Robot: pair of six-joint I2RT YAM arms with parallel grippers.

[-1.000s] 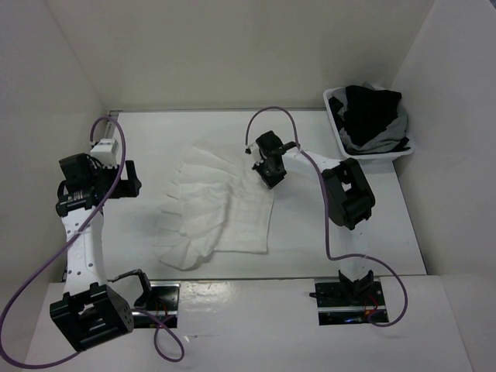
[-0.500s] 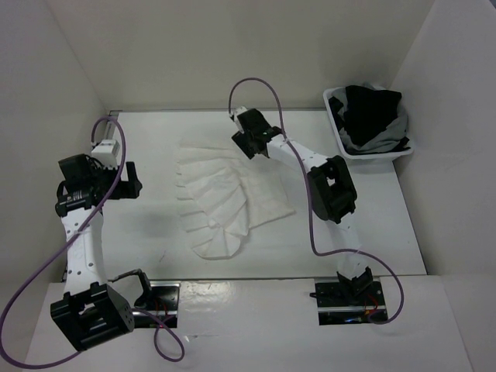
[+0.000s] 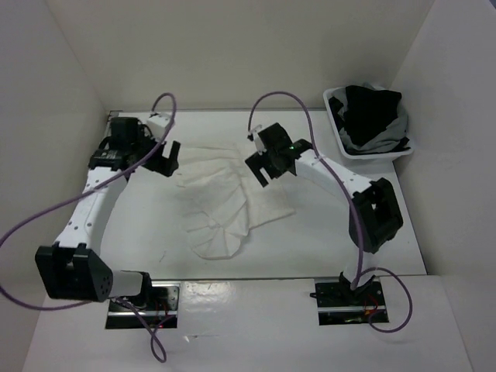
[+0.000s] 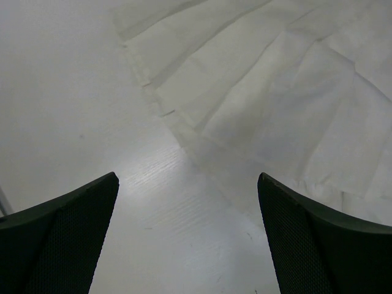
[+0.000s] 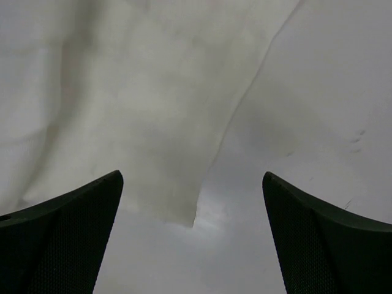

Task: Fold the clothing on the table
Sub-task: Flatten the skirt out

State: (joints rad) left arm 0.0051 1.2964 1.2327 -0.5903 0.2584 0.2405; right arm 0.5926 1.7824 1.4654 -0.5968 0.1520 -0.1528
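At the near edge of the table (image 3: pixel 310 248) we see the two arms bolted down. The left arm (image 3: pixel 87 213) leans up the left side and the right arm (image 3: pixel 373 217) bends up the right side. A purple cable (image 3: pixel 23 232) loops out from the left arm.

The skirt (image 3: pixel 225 198) lies flat on the table, a little left of centre. Its nearest part is a rounded lobe of bunched pleats. A smoother flap reaches out to the right, and the pleats fan away to the far left.

Farther in, the right gripper (image 3: pixel 258 169) hangs over the skirt's far right part with its jaws spread wide and nothing between them. From the right wrist we look past the right gripper (image 5: pixel 192 184) at a fabric edge of the skirt (image 5: pixel 141 92). That edge comes to a point between the fingers (image 5: pixel 61 239), with bare table (image 5: pixel 318 92) to its right.

The left gripper (image 3: pixel 166 157) hovers at the skirt's far left edge, its jaws likewise spread and empty. The left wrist view shows the left gripper (image 4: pixel 187 184) above bare table (image 4: pixel 61 92), with the stepped pleat ends of the skirt (image 4: pixel 275 92) running off to the far right.

In the far right corner stands a white basket (image 3: pixel 380 155) with dark garments (image 3: pixel 372 112) heaped in it, well apart from the skirt.
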